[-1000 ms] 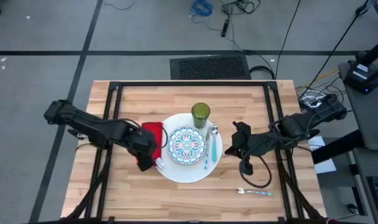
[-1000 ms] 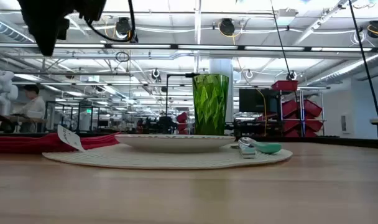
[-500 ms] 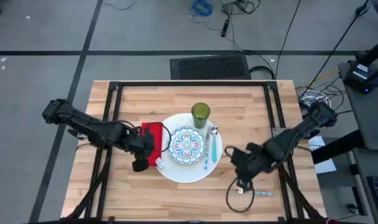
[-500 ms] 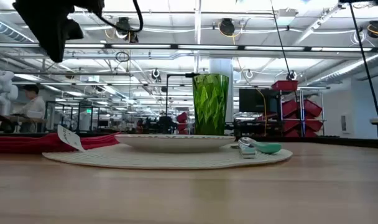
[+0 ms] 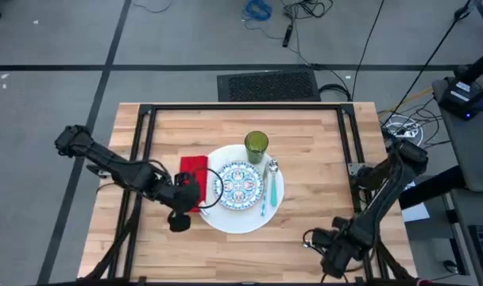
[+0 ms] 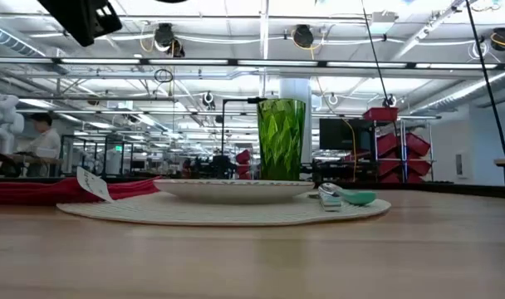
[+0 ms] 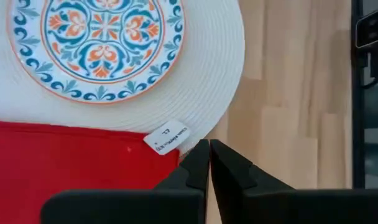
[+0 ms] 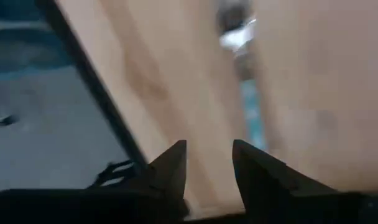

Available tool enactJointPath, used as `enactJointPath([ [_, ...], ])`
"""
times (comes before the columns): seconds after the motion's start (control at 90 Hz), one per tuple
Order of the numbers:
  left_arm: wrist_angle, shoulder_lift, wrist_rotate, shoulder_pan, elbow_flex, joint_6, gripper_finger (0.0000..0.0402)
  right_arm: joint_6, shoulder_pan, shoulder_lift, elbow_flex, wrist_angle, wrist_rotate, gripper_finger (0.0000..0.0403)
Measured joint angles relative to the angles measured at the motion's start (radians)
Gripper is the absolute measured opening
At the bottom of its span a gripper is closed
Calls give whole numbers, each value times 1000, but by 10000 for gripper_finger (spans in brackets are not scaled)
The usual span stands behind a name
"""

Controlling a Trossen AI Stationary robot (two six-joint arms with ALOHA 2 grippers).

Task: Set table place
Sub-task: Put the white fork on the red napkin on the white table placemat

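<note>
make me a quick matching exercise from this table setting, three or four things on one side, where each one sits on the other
Things:
1. green tumbler
2. red napkin
3. patterned plate
4. teal-handled spoon

Places:
A. centred on the large white placemat
B. on the white placemat's right part
C. at the white placemat's far edge
D. against the white placemat's left side, by the left pincer

Pairs: 1-C, 2-D, 3-A, 4-B

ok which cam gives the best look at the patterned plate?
Left wrist view: the patterned plate is close up on the white placemat, though its far edge is cropped. High view shows it whole but small. Low view sees it only edge-on. Right wrist view misses it.
</note>
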Motion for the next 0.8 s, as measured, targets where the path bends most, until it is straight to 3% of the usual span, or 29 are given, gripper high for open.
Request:
enactJointPath([
  [0.144,-2,0,0,-9,0,0,0,1,11,0,-121,182,-6,119],
  [0.4,-2,0,0,-21,0,-8,0,-4,5,1,-195,170,26,119],
  [0.8,0,0,0,-21,0,-61,0,-5,-16,33,-160,151,38,109],
])
